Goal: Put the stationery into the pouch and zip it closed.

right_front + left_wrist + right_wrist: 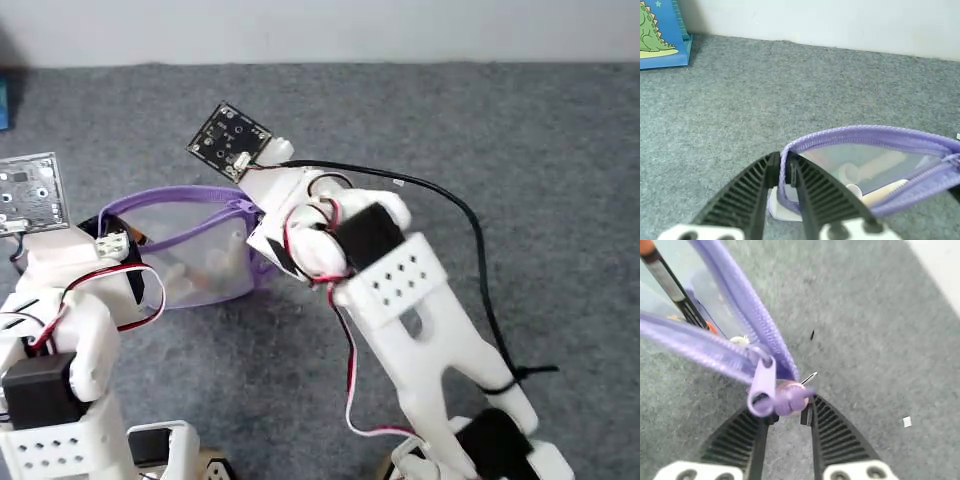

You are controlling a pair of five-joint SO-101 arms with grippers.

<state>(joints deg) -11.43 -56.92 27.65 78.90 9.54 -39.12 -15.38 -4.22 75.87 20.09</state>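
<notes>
Two ribbed black grippers held a clear plastic pouch (205, 262) edged in woven purple zipper tape, lying on the grey, felt-like table (790, 85). The left gripper (785, 162) was clamped on the tape at one end of the gaping mouth. The right gripper (788, 409) pinched the purple tab beside the zipper pull (762, 385) at the other end. Pale, rod-shaped stationery (880, 172) lay inside.
</notes>
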